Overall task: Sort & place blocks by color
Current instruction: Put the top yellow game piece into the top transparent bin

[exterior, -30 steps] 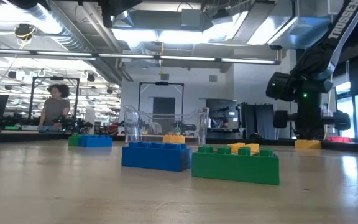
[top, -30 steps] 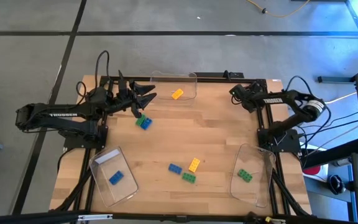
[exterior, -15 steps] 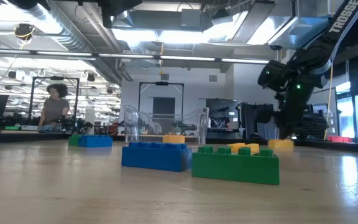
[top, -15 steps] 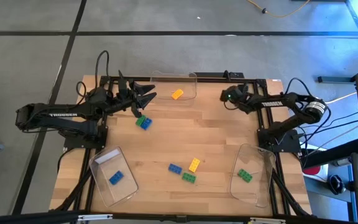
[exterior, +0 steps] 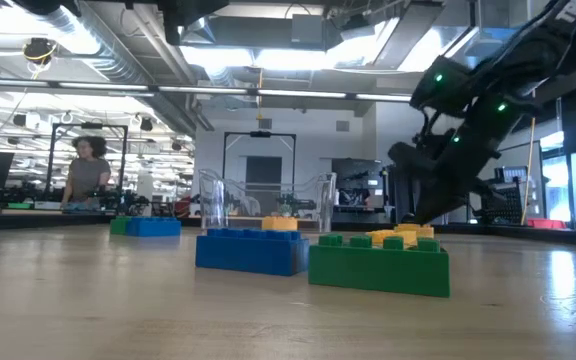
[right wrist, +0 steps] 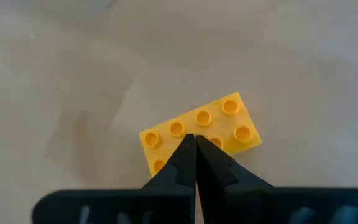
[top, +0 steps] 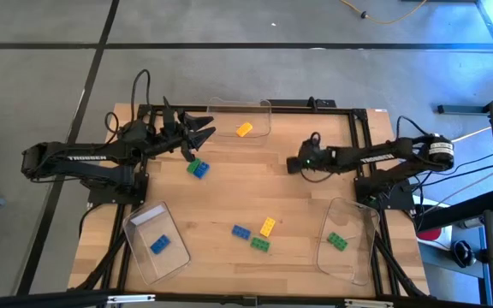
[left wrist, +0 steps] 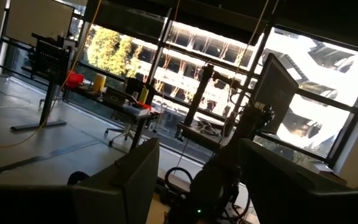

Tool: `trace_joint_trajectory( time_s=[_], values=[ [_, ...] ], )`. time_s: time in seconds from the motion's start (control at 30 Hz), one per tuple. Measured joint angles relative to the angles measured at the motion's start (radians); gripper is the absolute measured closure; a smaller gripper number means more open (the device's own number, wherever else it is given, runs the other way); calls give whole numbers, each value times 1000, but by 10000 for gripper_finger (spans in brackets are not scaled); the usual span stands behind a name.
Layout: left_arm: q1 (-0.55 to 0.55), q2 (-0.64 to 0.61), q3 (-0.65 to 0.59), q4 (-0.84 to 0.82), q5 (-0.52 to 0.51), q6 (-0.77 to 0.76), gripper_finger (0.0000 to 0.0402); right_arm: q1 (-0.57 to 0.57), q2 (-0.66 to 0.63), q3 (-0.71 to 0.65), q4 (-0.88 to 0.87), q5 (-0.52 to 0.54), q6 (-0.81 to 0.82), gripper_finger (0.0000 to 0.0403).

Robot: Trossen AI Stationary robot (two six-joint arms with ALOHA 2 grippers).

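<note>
Three clear trays, nine blocks. The front-left tray (top: 135, 224) holds one blue block (top: 159, 245). The left gripper (top: 210, 124) hovers with its fingers spread wide and empty, well above a green block (top: 193, 163) touching a blue one (top: 201, 170). The rear tray (top: 264, 104) holds one yellow-orange block (top: 244, 129). At mid-table lie a blue (top: 240, 231), a green (top: 259, 245) and a yellow-orange (top: 267, 226). The right gripper (top: 293, 165), fingers pressed together, points down over the third yellow-orange block (right wrist: 229, 124) (seen from its wrist and the low camera). The front-right tray (top: 362, 257) holds one green (top: 337, 241).
</note>
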Motion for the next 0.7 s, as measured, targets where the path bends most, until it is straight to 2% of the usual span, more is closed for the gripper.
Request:
trace_joint_trajectory(
  time_s=[0.13, 0.27, 0.4, 0.5, 0.6, 0.7],
  values=[
    [0, 0, 0, 0, -4, 17, 188, 54, -100, -7, -63, -85, -47, 403],
    [0, 0, -1, 0, -5, 27, 188, 52, -234, -4, -42, -160, -72, 400],
    [0, 0, -1, 0, -5, 27, 188, 34, -339, -4, -36, -273, -20, 385],
    [0, 0, -1, 0, -5, 27, 188, 24, -370, -3, -42, -391, 7, 362],
    [0, 0, -1, 0, -5, 27, 188, 24, -364, 33, -126, -522, -102, 326],
    [0, 0, -1, 0, -4, 27, 188, 24, -328, 133, -274, -573, -315, 276]
  ],
)
